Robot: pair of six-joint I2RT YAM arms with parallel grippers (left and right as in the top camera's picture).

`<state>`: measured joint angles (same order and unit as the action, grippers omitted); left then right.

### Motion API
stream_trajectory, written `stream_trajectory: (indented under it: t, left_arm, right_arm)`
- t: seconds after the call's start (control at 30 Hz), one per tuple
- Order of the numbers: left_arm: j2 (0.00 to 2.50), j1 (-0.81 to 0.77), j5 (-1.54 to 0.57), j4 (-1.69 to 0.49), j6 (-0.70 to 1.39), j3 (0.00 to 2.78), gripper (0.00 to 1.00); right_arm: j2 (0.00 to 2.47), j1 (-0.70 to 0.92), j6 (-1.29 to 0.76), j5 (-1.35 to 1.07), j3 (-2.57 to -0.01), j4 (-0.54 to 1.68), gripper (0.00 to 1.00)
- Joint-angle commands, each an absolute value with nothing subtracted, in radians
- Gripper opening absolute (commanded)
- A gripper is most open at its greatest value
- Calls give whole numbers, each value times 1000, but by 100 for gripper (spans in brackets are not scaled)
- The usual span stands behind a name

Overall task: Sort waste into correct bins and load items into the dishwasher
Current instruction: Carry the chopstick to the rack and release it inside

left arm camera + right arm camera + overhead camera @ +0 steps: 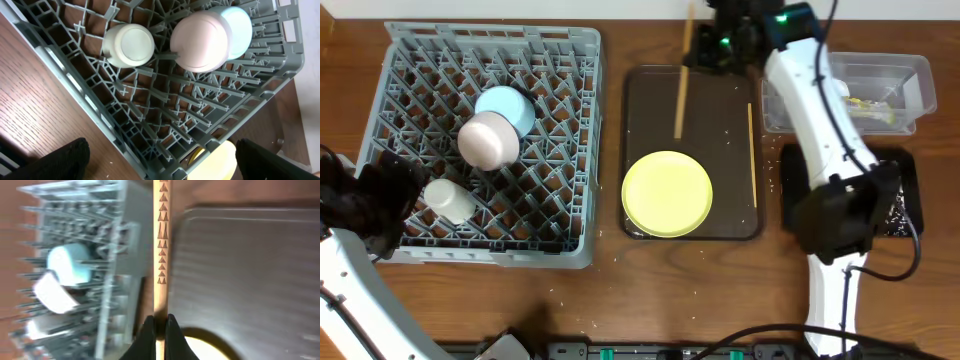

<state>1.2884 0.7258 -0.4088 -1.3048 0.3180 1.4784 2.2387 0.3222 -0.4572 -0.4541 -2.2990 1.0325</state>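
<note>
The right gripper is pinched shut on one chopstick, which runs straight out ahead of its fingers over the seam between the rack to one side and the brown tray to the other. The stick is pale wood, thin and straight, with a row of small dark triangles burnt along it. The hold looks to sit nearer one end than the middle, so the long free part will likely swing. The carry should be slow and level, and the stick should clear the rack wall before it comes down. It is best set in a cell away from the blue bowl, pink bowl and cup, and released only once pegs support it. Its twin lies on the tray's far side from the rack, beyond the plate, both still to load. The left gripper hangs wide apart and empty over the rack's near corner, well away.
</note>
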Motion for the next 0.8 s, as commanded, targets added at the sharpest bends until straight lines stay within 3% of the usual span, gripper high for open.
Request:
stream_trajectory:
  t: [0.0,0.3,0.6,0.77]
  left_arm:
    - [1288,731,-403,-1309,319,1492,94]
    - [1288,731,-403,-1309,319,1492,94]
    - [1288,731,-403,-1309,319,1492,94]
    - [1288,731,-403,-1309,319,1492,94]
  right_arm:
    - [2227,410,-622,-501,-2288,988,1]
    - [2228,621,-823,-309,-2228,767,1]
    - [2239,734,-823,-89,-2228,797,2]
    - [2274,733,-823,-119,-2228,822,1]
